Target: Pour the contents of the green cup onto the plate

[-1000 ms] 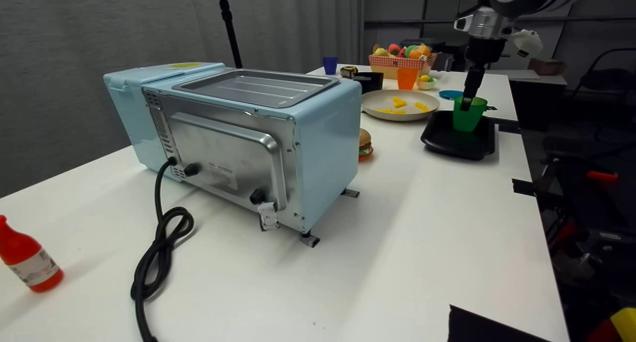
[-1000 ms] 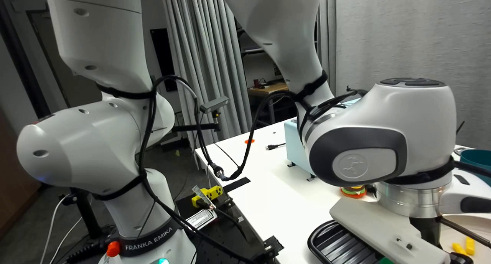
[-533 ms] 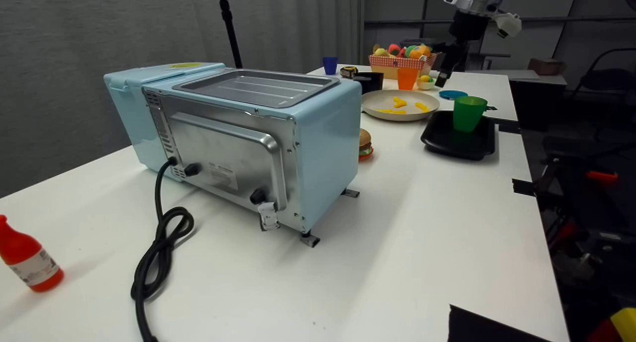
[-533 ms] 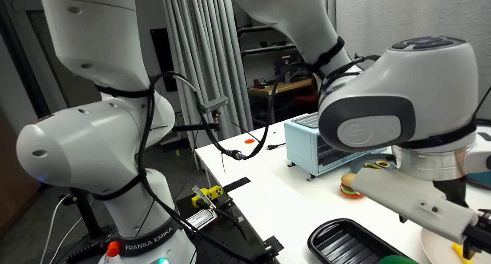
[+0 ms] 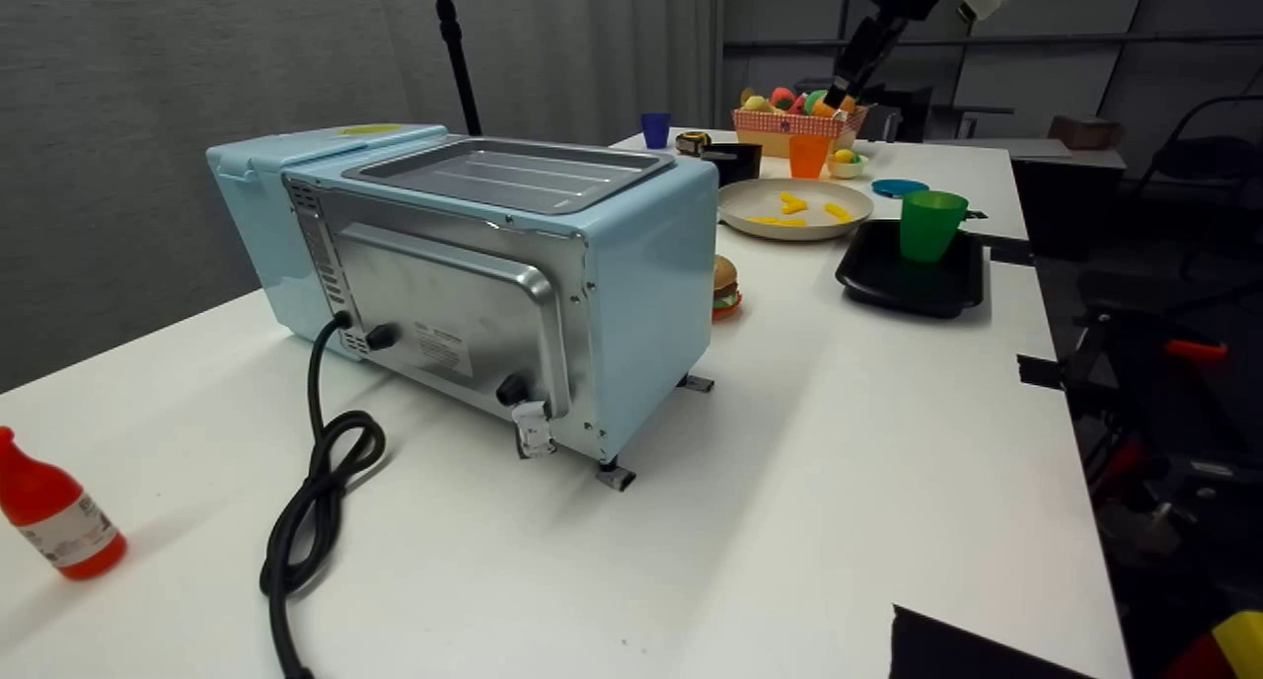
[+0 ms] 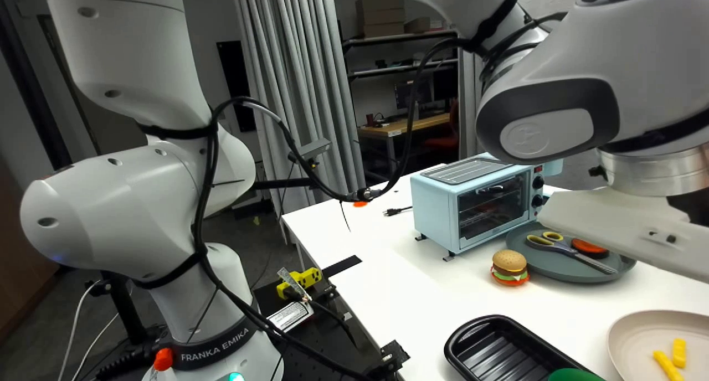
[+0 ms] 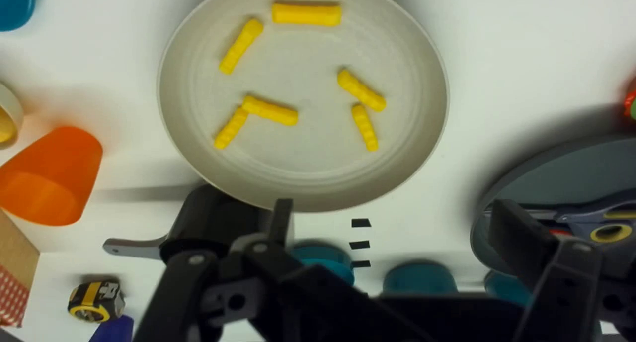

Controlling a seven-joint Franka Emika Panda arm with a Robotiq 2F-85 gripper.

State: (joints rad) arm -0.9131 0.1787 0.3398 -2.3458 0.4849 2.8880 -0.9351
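Note:
The green cup (image 5: 930, 227) stands upright in the black dish (image 5: 866, 264) in an exterior view; its inside cannot be seen. Only its top edge shows in an exterior view (image 6: 574, 375), and it is out of the wrist view. The pale plate (image 5: 752, 203) lies beside the dish with several yellow pieces on it. It shows in the wrist view (image 7: 308, 150), with the yellow pieces spread apart, and at the corner of an exterior view (image 6: 631, 336). My gripper (image 7: 392, 208) is open and empty, raised well above the table. It also shows high up in an exterior view (image 5: 841, 95), apart from the cup.
A blue toaster oven (image 5: 646, 294), a toy burger (image 6: 509, 267) and a grey plate with scissors (image 6: 576, 273) stand near. An orange cup (image 7: 54, 175), a black pan (image 7: 208, 217), a tape measure (image 7: 97, 300) and a fruit basket (image 5: 780, 131) are beyond the pale plate.
A second ago my gripper was at the green cup's rim. It has risen and moved away from the cup, above the table's far part. The cup has stayed in the black dish.

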